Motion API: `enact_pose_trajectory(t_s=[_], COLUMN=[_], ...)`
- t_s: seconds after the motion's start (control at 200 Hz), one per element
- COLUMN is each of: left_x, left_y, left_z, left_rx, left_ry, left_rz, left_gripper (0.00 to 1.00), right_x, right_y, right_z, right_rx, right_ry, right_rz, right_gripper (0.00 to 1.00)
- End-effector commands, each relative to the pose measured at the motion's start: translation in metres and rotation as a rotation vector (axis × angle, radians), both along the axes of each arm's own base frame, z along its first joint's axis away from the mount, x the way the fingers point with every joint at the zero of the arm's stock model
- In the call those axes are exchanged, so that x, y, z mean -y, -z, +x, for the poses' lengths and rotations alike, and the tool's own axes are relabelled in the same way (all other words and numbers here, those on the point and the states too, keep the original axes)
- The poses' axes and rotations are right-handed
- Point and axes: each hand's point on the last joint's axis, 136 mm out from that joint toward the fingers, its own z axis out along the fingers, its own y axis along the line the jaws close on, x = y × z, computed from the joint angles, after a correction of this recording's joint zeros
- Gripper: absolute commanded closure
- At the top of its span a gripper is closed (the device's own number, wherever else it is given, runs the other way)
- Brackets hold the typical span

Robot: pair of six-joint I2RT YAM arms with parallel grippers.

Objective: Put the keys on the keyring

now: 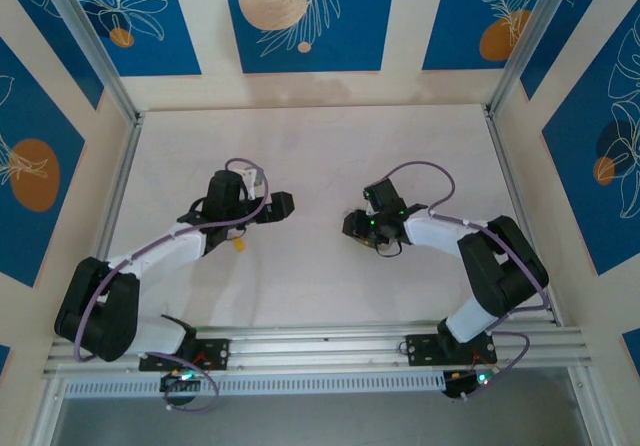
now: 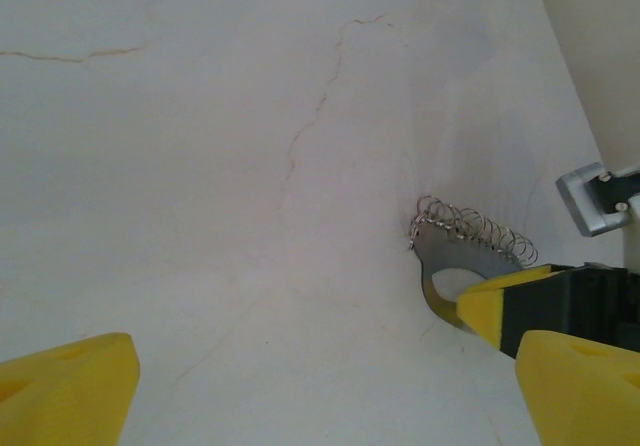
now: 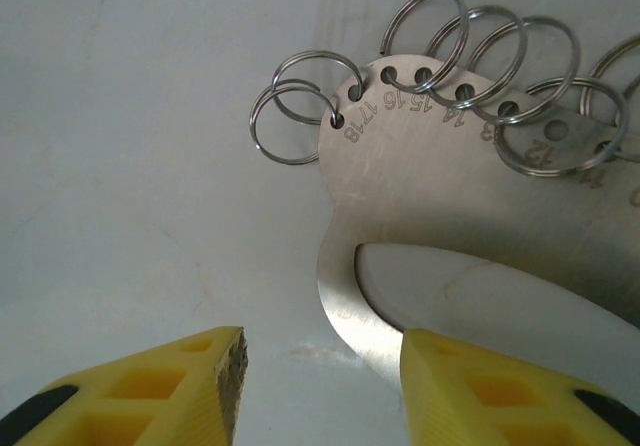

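Right gripper (image 3: 322, 354) jaws apart around keyring (image 3: 430, 206) rim; left gripper (image 2: 330, 381) spread wide over bare table (image 2: 200, 166); split rings (image 3: 440, 61) cut off at frame edge.

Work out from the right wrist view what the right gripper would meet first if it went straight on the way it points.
Probably the keyring: its curved metal band lies just ahead of the right gripper, close to one fingertip. Depth is hard to judge.

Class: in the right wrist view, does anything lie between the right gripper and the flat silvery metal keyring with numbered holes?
Nothing visible does. The right gripper straddles the lower rim of the flat silvery metal keyring, jaws apart.
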Motion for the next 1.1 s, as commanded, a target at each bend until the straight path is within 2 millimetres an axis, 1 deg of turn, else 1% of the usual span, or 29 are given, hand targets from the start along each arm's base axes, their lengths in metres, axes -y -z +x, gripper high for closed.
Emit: enact_pose_trajectory(t_s=[0.0,0.205,0.335,0.485,0.695,0.79,0.855,0.93,1.0,1.095], left_x=[0.009,0.007,0.006,0.006,0.004,0.002,0.001,0.001,0.002,0.004], left_y=[-0.008,-0.013,-0.014,-0.014,-0.015,-0.015,-0.017,-0.019,-0.02,-0.021], left_z=[0.0,-0.001,-0.001,-0.001,-0.002,-0.004,-0.005,-0.005,-0.006,-0.006], left_rx=[0.001,0.027,0.042,0.042,0.04,0.037,0.034,0.025,0.016,0.001], left_ry=[0.019,0.016,0.015,0.018,0.01,0.005,0.0,-0.011,-0.016,-0.018], left_rz=[-0.043,-0.053,-0.042,-0.045,-0.044,-0.035,-0.036,-0.042,-0.062,-0.087], left_gripper=[0.04,0.04,0.04,0.04,0.04,0.04,0.04,0.03,0.03,0.04], right_x=[-0.012,-0.028,-0.042,-0.066,-0.103,-0.112,-0.114,-0.109,-0.1,-0.082], right_y=[-0.002,0.004,0.006,0.005,0.008,-0.001,-0.015,-0.033,-0.048,-0.06], right_z=[0.008,0.012,0.019,0.035,0.06,0.067,0.066,0.06,0.052,0.037], right_rx=[0.01,-0.004,-0.008,-0.002,-0.006,0.009,0.039,0.083,0.114,0.134], right_ry=[-0.026,-0.055,-0.075,-0.098,-0.142,-0.158,-0.165,-0.164,-0.159,-0.146], right_rz=[0.015,0.029,0.042,0.076,0.107,0.133,0.149,0.16,0.161,0.137], right_gripper=[0.56,0.6,0.64,0.66,0.67,0.69,0.69,0.68,0.66,0.58])
